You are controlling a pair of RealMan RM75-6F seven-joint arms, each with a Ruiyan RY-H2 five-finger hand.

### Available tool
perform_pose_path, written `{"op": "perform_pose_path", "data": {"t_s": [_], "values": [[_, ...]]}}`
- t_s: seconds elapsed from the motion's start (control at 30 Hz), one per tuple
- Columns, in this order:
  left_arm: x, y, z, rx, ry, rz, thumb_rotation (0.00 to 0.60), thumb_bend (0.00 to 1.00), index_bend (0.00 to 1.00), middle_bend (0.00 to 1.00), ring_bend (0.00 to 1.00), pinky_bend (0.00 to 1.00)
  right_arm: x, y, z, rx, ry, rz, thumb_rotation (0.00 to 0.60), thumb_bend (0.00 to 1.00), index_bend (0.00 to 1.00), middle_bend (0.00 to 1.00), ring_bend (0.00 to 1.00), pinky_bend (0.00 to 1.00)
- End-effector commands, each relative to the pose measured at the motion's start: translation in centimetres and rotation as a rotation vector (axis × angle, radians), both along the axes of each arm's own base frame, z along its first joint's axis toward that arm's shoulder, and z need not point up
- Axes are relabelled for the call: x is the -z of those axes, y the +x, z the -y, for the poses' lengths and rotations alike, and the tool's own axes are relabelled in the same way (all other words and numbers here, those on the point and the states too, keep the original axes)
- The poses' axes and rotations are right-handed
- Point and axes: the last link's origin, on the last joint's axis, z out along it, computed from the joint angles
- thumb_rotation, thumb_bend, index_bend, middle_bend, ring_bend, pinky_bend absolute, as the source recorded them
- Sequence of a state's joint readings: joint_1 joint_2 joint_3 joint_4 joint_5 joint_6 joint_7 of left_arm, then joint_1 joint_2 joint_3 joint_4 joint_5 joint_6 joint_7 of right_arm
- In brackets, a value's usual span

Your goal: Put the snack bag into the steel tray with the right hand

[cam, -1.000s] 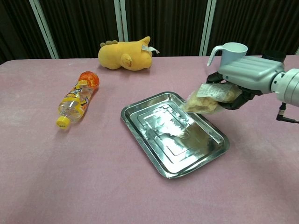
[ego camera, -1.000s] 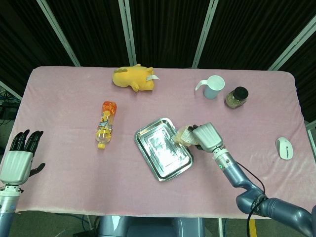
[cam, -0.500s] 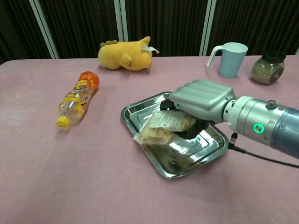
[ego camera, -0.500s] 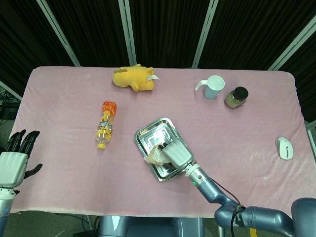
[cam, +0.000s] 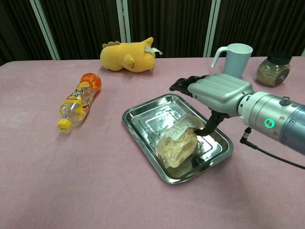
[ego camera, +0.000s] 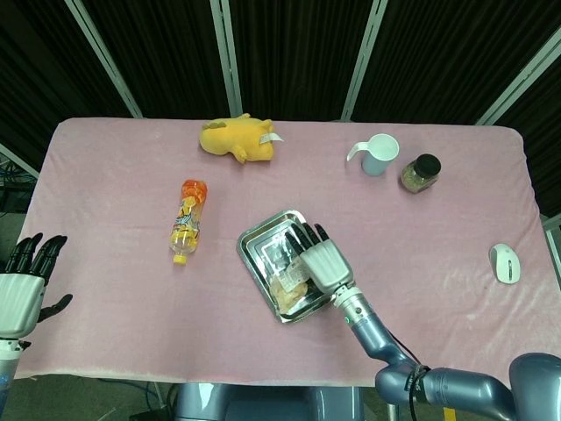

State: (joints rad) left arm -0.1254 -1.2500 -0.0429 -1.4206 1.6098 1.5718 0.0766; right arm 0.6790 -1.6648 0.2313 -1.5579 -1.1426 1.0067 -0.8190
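Snack bag: I see it lying in the steel tray.
Right hand: fingers spread above it, holding nothing.

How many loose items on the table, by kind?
Containers (steel tray, mug, jar, bottle): 4
Snack bag, lying in the tray: 1
Plush toy: 1
Computer mouse: 1
Total: 7
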Motion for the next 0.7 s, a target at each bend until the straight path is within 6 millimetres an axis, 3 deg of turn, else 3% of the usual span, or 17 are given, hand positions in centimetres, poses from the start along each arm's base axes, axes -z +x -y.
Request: {"op": "perform_pose_path", "data": {"t_s": [0.03, 0.17, 0.2, 0.27, 0.37, 0.57, 0.7], "values": [[0.1, 0.1, 0.2, 0.004, -0.003, 0.002, 0.600, 0.06, 0.03, 0.12, 0.02, 0.09, -3.3, -0.9, -0.4, 0.001, -0.084, -0.024, 0.600, 0.25, 0.00, 0.00, 0.00, 0.09], [0.0, 0.2, 0.5, 0.009, -0.009, 0.006, 0.600, 0.06, 0.03, 0.12, 0.02, 0.09, -8.3, -3.2, -2.7, 0.039, -0.202, -0.085, 0.600, 0.25, 0.00, 0.00, 0.00, 0.08], [0.0, 0.2, 0.6, 0.009, -0.010, 0.006, 0.600, 0.06, 0.03, 0.12, 0.02, 0.09, -10.3, -4.4, -4.0, 0.076, -0.241, -0.100, 0.600, 0.25, 0.00, 0.00, 0.00, 0.08], [-0.1, 0.2, 0.7, 0.009, -0.011, 0.009, 0.600, 0.06, 0.03, 0.12, 0.02, 0.09, -12.3, -5.8, -5.6, 0.129, -0.281, -0.099, 0.600, 0.25, 0.00, 0.00, 0.00, 0.06], [-0.3, 0.3, 1.0, 0.012, -0.014, 0.015, 0.600, 0.06, 0.03, 0.12, 0.02, 0.09, -16.0, -9.1, -9.7, 0.245, -0.354, -0.041, 0.600, 0.25, 0.00, 0.00, 0.00, 0.03], [-0.2, 0.7, 1.5, 0.031, -0.018, 0.011, 0.600, 0.06, 0.03, 0.12, 0.02, 0.09, -19.0, -15.8, -17.4, 0.399, -0.464, 0.099, 0.600, 0.25, 0.00, 0.00, 0.00, 0.00], [0.0, 1.0, 1.5, 0.044, -0.014, 0.008, 0.600, 0.06, 0.03, 0.12, 0.02, 0.09, -20.0, -18.0, -19.7, 0.408, -0.499, 0.115, 0.600, 0.25, 0.00, 0.00, 0.00, 0.00]]}}
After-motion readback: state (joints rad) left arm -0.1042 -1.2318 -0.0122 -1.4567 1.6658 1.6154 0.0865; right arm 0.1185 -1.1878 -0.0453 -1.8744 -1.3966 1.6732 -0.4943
